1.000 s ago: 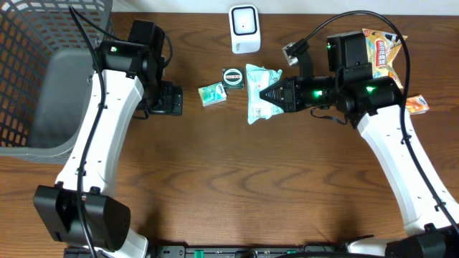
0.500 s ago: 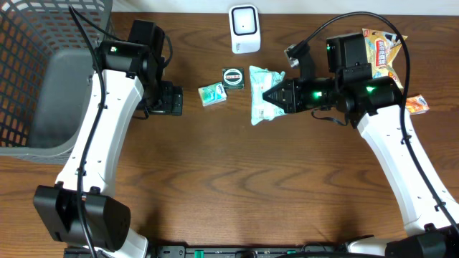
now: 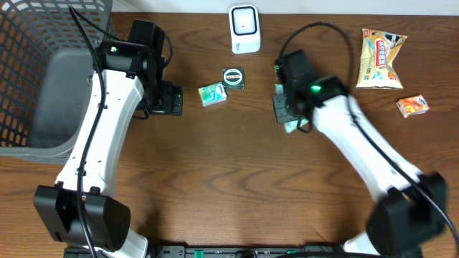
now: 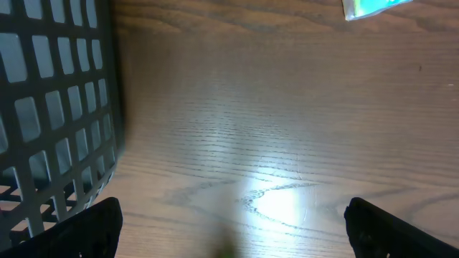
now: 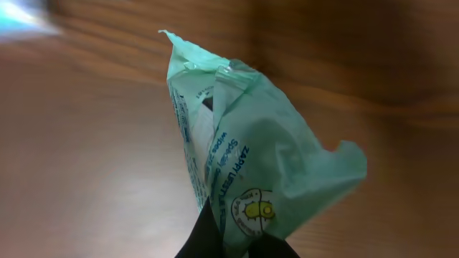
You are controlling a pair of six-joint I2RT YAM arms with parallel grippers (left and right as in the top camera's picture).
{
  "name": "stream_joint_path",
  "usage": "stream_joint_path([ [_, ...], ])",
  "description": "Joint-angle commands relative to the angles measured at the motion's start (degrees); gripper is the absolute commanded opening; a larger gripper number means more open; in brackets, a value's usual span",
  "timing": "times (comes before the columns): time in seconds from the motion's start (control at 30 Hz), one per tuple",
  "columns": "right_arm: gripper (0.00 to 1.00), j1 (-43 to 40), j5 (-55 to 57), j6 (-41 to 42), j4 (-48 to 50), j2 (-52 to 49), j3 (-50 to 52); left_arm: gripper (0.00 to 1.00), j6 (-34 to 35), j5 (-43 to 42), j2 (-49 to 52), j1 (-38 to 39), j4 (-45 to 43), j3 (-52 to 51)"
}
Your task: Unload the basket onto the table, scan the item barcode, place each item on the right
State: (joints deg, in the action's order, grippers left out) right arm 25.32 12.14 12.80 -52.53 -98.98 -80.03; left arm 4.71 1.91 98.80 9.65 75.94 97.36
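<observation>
Your right claw (image 5: 233, 247) is clamped on the bottom edge of the green packet (image 5: 251, 158), held upright over the bench (image 3: 229, 186), to the near right of the white scanner (image 3: 244, 29). Your left claw (image 4: 233, 233) gapes wide, holding nothing, beside the basket (image 4: 50, 107).

I saw bare wood across the table's (image 3: 237, 186) near half. Near the scanner (image 3: 244, 29), a square box (image 3: 233, 77) and small green packet (image 3: 211, 93) crowded the way. The basket (image 3: 29, 43) walled off the left.
</observation>
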Motion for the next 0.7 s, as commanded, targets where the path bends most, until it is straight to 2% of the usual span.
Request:
stream_joint_path([
  [0.0,0.01,1.1,20.5,0.0,-0.4,-6.5,0.7,0.98,0.5,0.9,0.2,-0.2,0.0,-0.2],
  [0.1,0.01,1.4,24.2,0.0,-0.5,-11.6,0.7,0.98,0.5,0.9,0.2,-0.2,0.0,-0.2],
  [0.27,0.02,2.4,21.1,0.1,-1.7,-17.7,0.7,0.98,0.5,0.9,0.2,-0.2,0.0,-0.2],
  [0.3,0.04,2.8,20.4,0.1,-2.2,-18.4,0.7,0.97,0.5,0.9,0.2,-0.2,0.0,-0.2],
  [0.37,0.16,3.8,18.9,0.5,-3.0,-18.5,0.7,0.98,0.5,0.9,0.2,-0.2,0.0,-0.2],
  [0.5,0.22,6.5,15.2,0.5,-4.5,-17.7,-0.3,0.98,0.5,0.9,0.2,-0.2,0.0,-0.2],
  [0.67,0.47,10.3,9.5,0.5,-9.0,-17.6,-3.7,0.98,0.5,0.9,0.2,-0.2,0.0,-0.2],
])
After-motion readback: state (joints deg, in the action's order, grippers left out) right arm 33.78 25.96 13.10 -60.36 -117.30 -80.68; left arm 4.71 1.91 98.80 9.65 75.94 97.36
